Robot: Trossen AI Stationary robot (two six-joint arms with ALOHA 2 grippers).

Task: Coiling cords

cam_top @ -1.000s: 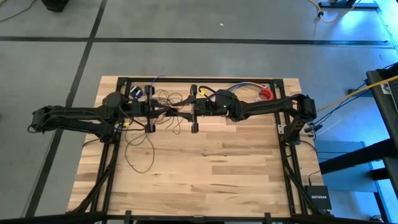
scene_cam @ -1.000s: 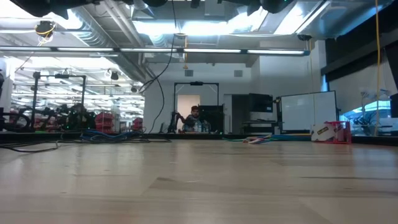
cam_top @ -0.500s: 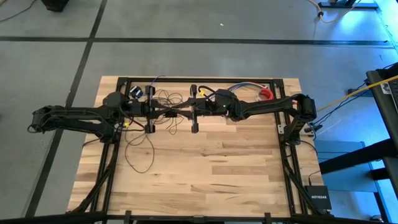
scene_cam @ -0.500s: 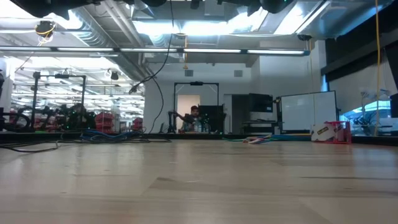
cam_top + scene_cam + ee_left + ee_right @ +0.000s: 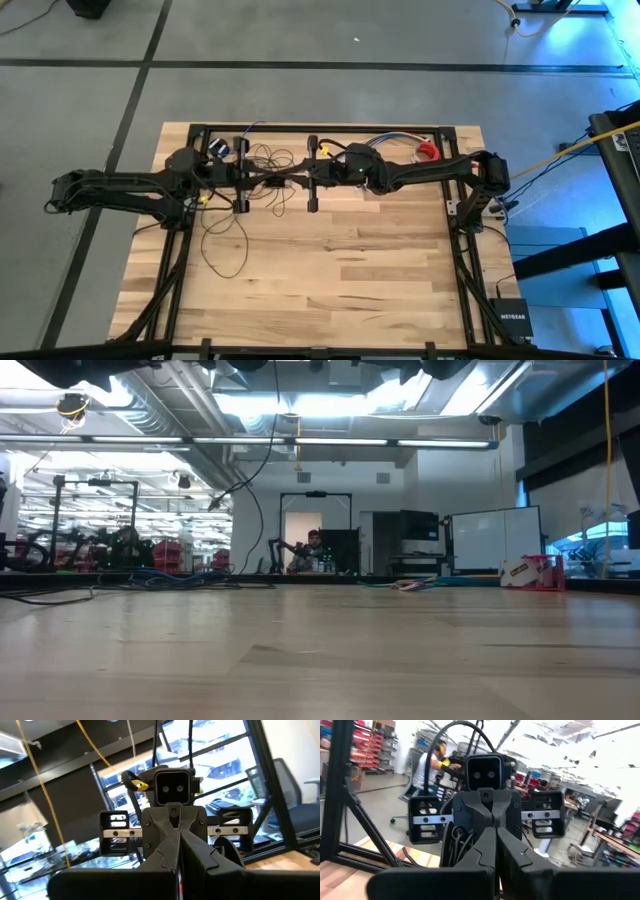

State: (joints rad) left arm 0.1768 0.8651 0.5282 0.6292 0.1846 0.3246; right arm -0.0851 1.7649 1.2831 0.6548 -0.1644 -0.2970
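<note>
Grippers meeting nose to nose above the far middle of the pale wooden desk point(image 5: 350, 280): left gripper point(image 5: 272, 181) and right gripper point(image 5: 291, 180) both clamped shut, cord contact too small to make out. Thin dark brown-black looping cords point(image 5: 225, 245) draped beneath, trailing toward the left front. Broad bare planks nearer the front edge.

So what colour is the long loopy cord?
Dark brown-black cord, clearest in the high view.

Two arms point(image 5: 130, 187) with two grippers point(image 5: 262, 182), one looped cord point(image 5: 225, 240), one table point(image 5: 330, 280).
</note>
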